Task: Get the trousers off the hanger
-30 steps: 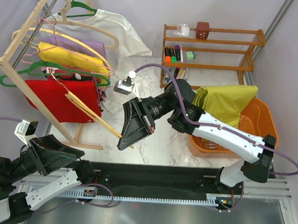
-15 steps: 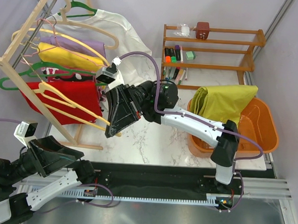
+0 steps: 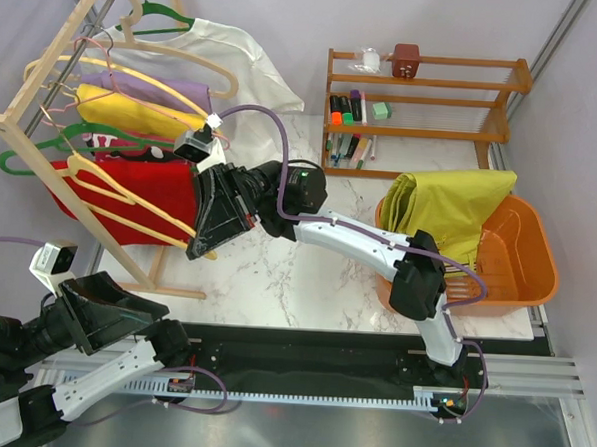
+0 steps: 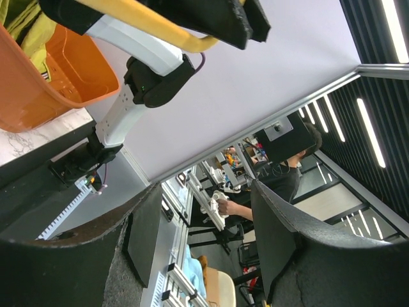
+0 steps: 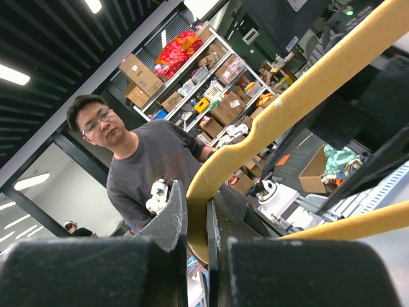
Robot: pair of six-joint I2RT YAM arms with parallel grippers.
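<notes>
Right gripper [image 5: 196,220]: clamped shut on the bare hanger [image 5: 287,105], far left beside the wooden rack [image 3: 45,100].
Left gripper [image 4: 204,243]: fingers parted, holding nothing, near left.
Trousers [image 3: 450,206]: draped over the orange basket [image 3: 536,286] at the right of the surface [image 3: 306,274], well apart from the hanger.
Progress: removal looks done; only parking the hanger seems left.

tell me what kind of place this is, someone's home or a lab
Most likely a robotics lab staged as a laundry corner: a wooden clothes rack and an orange basket are set up at a marble-look table, while the right wrist view shows stockroom shelving with boxes and a person behind.
</notes>
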